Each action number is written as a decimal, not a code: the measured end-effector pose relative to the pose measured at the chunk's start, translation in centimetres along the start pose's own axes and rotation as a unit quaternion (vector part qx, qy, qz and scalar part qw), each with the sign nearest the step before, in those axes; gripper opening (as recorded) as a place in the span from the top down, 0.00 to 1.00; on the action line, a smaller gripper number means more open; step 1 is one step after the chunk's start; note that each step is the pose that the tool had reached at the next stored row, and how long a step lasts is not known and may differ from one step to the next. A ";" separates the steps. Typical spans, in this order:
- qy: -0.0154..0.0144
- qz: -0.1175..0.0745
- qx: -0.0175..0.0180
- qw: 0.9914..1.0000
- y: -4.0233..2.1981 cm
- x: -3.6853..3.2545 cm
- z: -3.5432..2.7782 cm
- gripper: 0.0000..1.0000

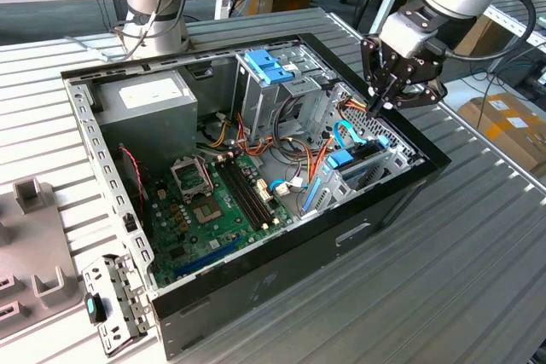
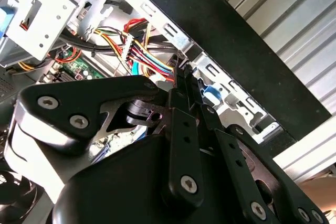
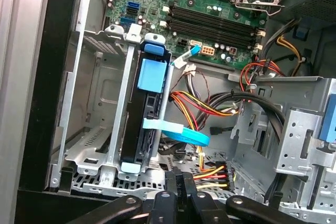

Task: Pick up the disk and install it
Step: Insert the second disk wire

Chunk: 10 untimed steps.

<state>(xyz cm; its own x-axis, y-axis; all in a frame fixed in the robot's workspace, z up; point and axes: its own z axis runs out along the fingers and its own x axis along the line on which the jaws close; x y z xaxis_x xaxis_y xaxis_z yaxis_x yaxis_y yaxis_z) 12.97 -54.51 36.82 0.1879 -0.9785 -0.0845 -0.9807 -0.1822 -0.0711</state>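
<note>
The disk (image 3: 134, 129) stands on edge in the silver drive bay at the case's front corner, with its light-blue caddy rail on top. In the exterior view the disk (image 1: 354, 159) sits low in the case on that view's right. My gripper (image 1: 374, 110) hangs just above the case rim there, over the bundle of coloured cables and apart from the disk. Its black fingers are nearly closed with something thin between them. In both wrist views the gripper (image 2: 184, 77) (image 3: 181, 179) points down at the cables beside the bay.
The open black case (image 1: 256, 291) lies on a slatted metal table. Inside are a grey power-supply box (image 1: 145, 95), a drive cage with a blue latch (image 1: 269, 66) and the green motherboard (image 1: 213, 202). A grey fixture (image 1: 26, 236) and a bracket (image 1: 115, 300) lie on the exterior view's left.
</note>
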 end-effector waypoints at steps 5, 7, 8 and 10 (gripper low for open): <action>0.001 0.021 0.002 1.000 0.04 0.02 0.11 0.84; 0.002 0.024 0.002 1.000 0.17 0.00 0.11 0.84; 0.001 0.025 0.002 1.000 0.47 -0.06 0.09 0.84; 0.001 0.025 0.002 1.000 0.70 0.03 0.07 0.84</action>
<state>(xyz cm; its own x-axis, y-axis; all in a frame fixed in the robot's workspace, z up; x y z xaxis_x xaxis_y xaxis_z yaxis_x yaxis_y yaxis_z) 12.29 -54.66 36.70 0.1382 -0.9867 -0.0859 -0.9886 -0.1323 -0.0714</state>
